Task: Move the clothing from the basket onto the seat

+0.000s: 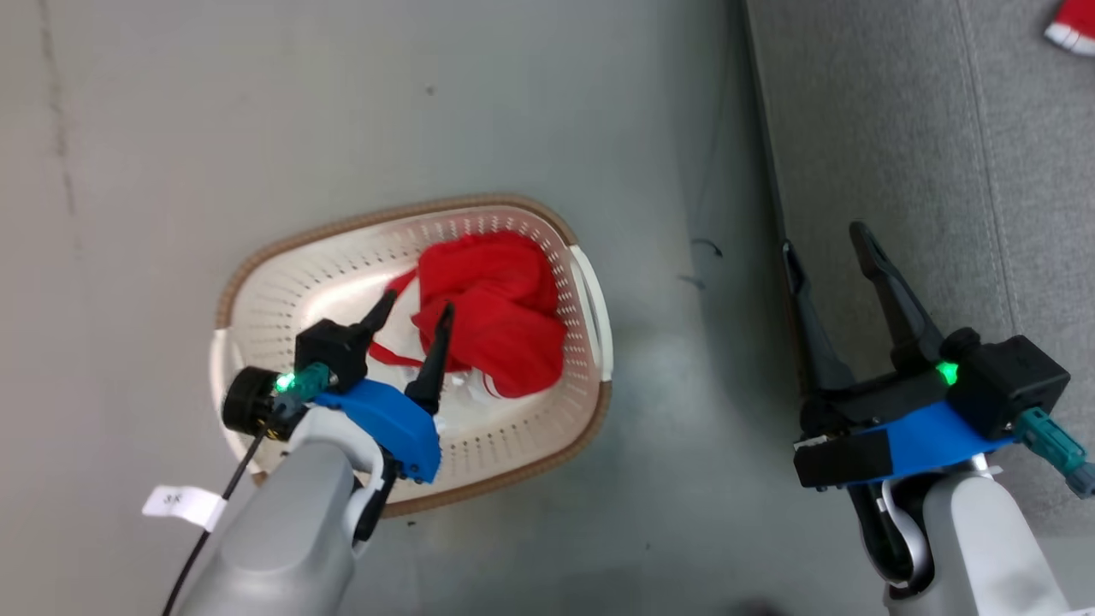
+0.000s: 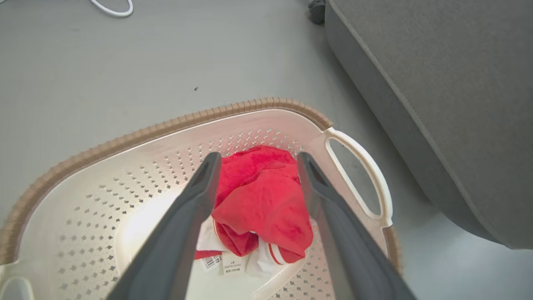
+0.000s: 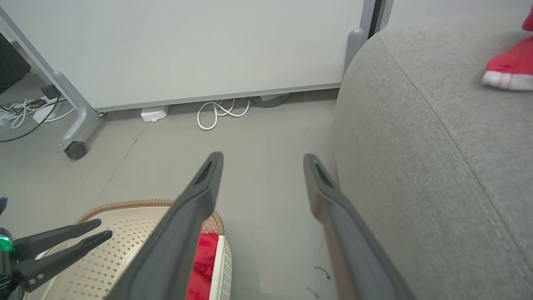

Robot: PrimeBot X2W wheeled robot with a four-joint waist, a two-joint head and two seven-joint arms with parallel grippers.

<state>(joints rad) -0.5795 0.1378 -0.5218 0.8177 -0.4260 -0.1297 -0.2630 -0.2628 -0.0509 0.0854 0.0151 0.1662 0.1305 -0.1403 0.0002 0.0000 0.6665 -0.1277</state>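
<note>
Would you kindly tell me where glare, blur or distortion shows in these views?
Head view: glare whitens the basket floor. Left wrist view: same glare, left fingers soft near the lens. Right wrist view: even light, right fingers likewise soft.

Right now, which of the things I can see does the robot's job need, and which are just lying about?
Part of the job:
- red garment lying in the cream basket
- grey sofa
- second red garment, already on the sofa

Just lying about:
- white cable coil by the wall
- small white box beside it
- caster of a wheeled stand
</note>
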